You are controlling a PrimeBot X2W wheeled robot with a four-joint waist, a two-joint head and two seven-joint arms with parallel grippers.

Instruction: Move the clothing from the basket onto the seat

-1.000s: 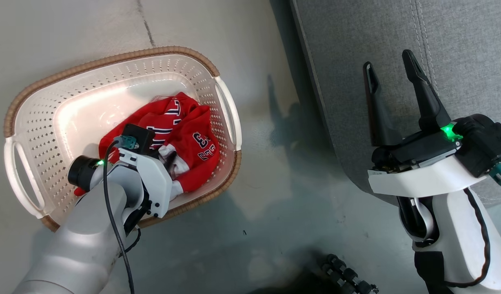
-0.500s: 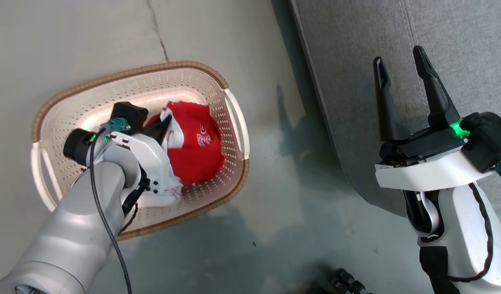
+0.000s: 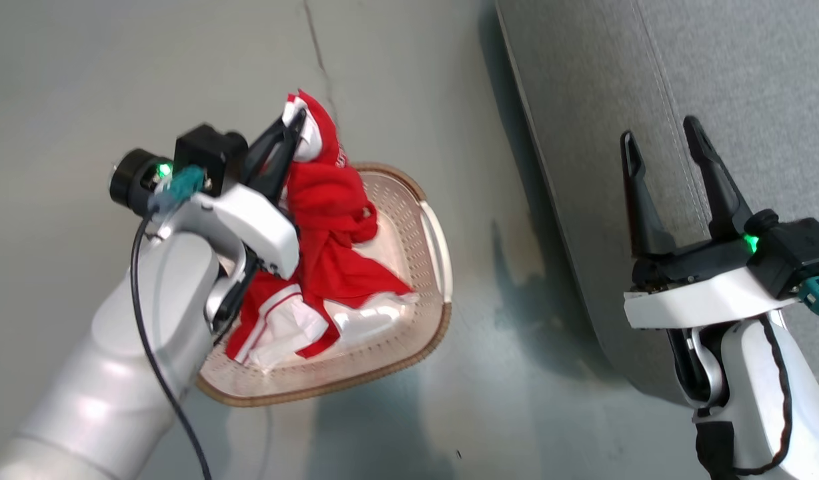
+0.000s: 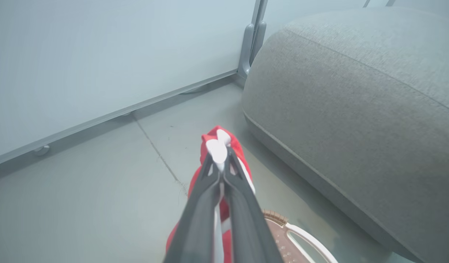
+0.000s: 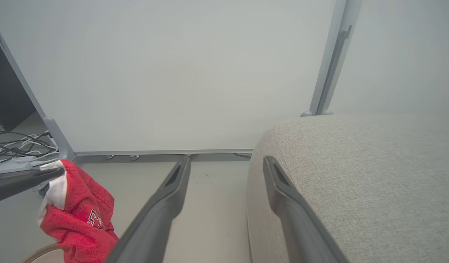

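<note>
Closest in, the robot's two arms are reaching forward, each ending in two long dark fingers. The left jaws are pressing fully together, the two fingers point(image 4: 199, 219) pinching a white-trimmed fold of the clothing point(image 3: 329, 200) at their tips. The right jaws are standing wide apart and holding nothing, their two fingers point(image 3: 639, 200) pointing up over the near edge of the seat point(image 3: 716, 67).

The clothing is hanging from the left jaws as one bright red bundle with white trim and a patch of lettering. How many separate garments are making it up cannot be told. Its pinched top is sitting above the basket point(image 3: 403, 220), while its lower folds are trailing down into the basket's inside. Whether they are touching the bottom cannot be told.

The one basket, cream and perforated with a brown rim, is resting on the grey floor point(image 3: 83, 67), beside the seat but apart from it. One white handle is showing on the side facing the seat.

The one grey seat is lying bare to the robot's right. Farthest back, two pale partition panels point(image 5: 173, 73) are standing, meeting at a grey post point(image 5: 330, 58), and a tangle of cables point(image 5: 12, 146) is lying at the far left.
</note>
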